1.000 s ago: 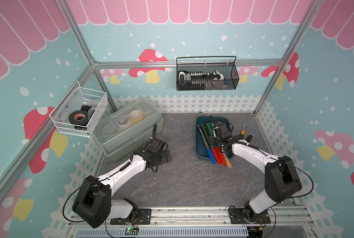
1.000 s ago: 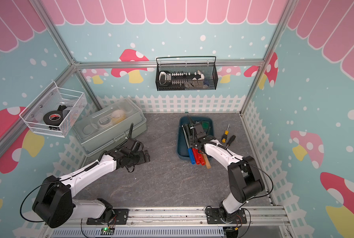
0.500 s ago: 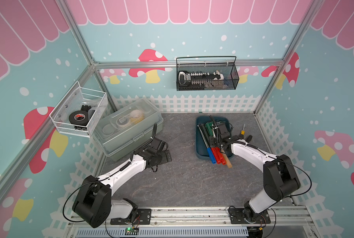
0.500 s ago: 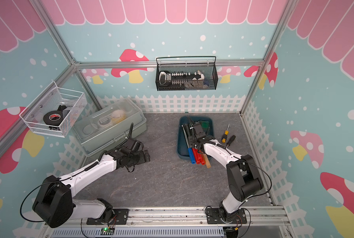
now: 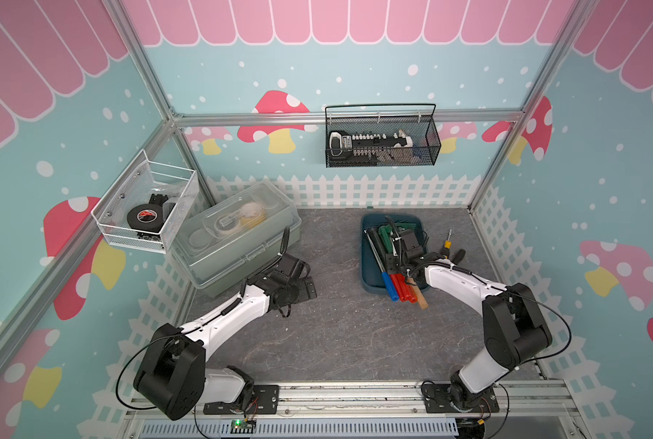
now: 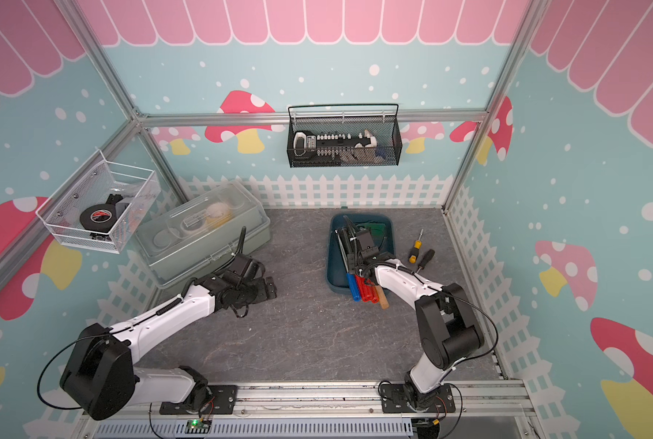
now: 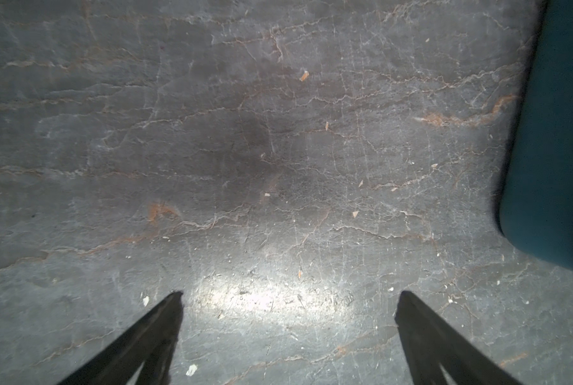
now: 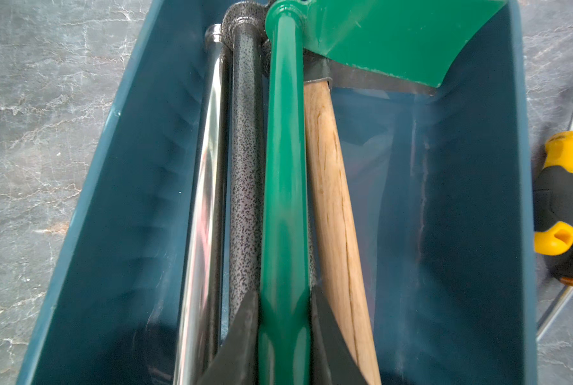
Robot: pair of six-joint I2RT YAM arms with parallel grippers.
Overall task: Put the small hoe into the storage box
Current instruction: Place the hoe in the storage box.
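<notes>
While the left gripper (image 7: 288, 296) hangs low over bare floor (image 7: 245, 150), jaws spread wide with nothing between them, the right gripper (image 8: 283, 300) is pinched narrowly on the green shaft of the small hoe (image 8: 283, 166), one finger pressed to each side. That hoe runs lengthwise inside the storage box (image 8: 478, 206), on top of a chrome shaft (image 8: 208, 166), a speckled grey shaft (image 8: 246, 166) and a wooden handle (image 8: 331, 186). Its green blade sits at the far end wall. In both top views, blue, red and wooden handle ends (image 5: 402, 290) overhang the box's near rim. Two screwdrivers (image 5: 448, 252) lie on the grey slate-patterned floor just beside the box, on the robot's right. Far left stands a clear lidded box (image 5: 237, 239). Beyond the white picket trim rise teal mushroom walls; a black wire basket (image 5: 381, 152) hangs on the back one.
</notes>
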